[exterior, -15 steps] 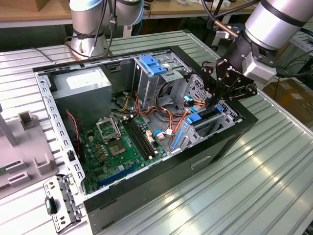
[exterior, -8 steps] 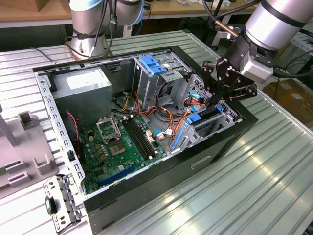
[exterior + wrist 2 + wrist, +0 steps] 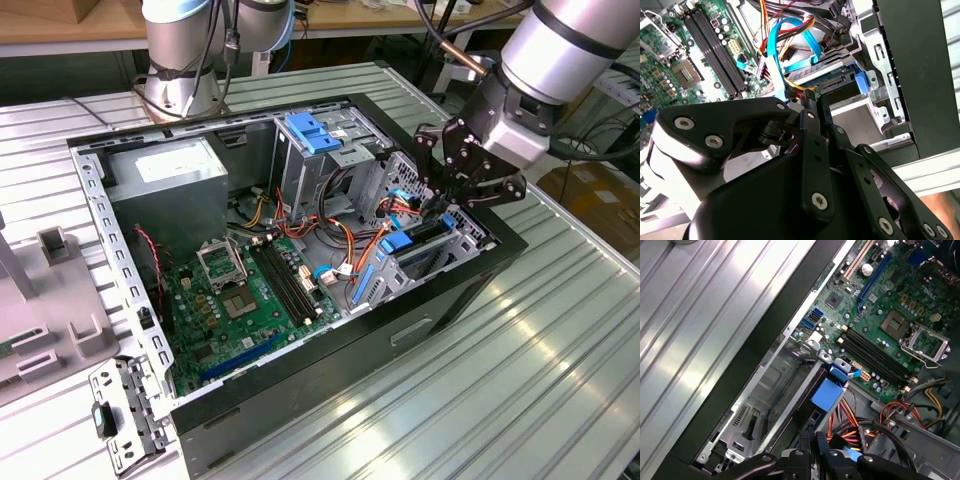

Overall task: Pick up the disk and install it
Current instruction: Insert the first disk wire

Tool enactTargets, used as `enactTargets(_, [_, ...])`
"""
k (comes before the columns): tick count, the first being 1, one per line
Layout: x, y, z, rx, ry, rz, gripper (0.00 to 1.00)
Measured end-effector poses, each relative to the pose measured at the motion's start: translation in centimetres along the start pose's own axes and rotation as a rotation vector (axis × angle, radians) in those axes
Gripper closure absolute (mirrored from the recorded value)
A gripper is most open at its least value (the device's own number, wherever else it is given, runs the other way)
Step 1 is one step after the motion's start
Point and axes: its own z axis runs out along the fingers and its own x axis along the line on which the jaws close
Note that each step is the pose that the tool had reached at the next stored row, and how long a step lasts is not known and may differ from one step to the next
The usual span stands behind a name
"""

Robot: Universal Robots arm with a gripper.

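The disk (image 3: 421, 234) sits edge-up in the drive bay at the corner of the open computer case (image 3: 470, 290) on the exterior view's right, its blue side rail (image 3: 396, 243) showing. In the second wrist view the disk (image 3: 812, 75) lies just beyond my fingertips, with a blue rail (image 3: 860, 80) at its end. In the first wrist view the disk (image 3: 800, 410) is a dark slab with a blue tab (image 3: 829, 392). My gripper (image 3: 447, 205) (image 3: 812, 98) (image 3: 811, 436) hangs right over the disk's upper edge, fingers pressed together; I cannot tell whether they touch it.
Inside the case are a green motherboard (image 3: 250, 300), a grey power-supply box (image 3: 170, 180), a metal drive cage with a blue handle (image 3: 315, 130) and loose orange, red and blue cables (image 3: 345, 240). A grey fixture (image 3: 40, 300) and a metal bracket (image 3: 125, 410) lie outside.
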Motion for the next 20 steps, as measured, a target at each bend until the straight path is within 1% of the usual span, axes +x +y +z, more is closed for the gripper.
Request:
enactTargets(6, [0.01,-0.01,0.06,0.0037,0.0010,0.038,0.83])
enactTargets(9, [0.03,-0.02,0.11,0.0066,0.0020,0.069,0.83])
enactTargets(15, [0.05,-0.05,0.18,0.0097,0.0029,0.102,0.83])
enactTargets(16, [0.06,-0.06,0.20,0.0108,0.0033,0.113,0.83])
enactTargets(18, [0.06,-0.06,0.22,0.0117,0.0036,0.122,0.83])
enactTargets(20, [0.07,-0.07,0.25,0.0133,0.0041,0.139,0.83])
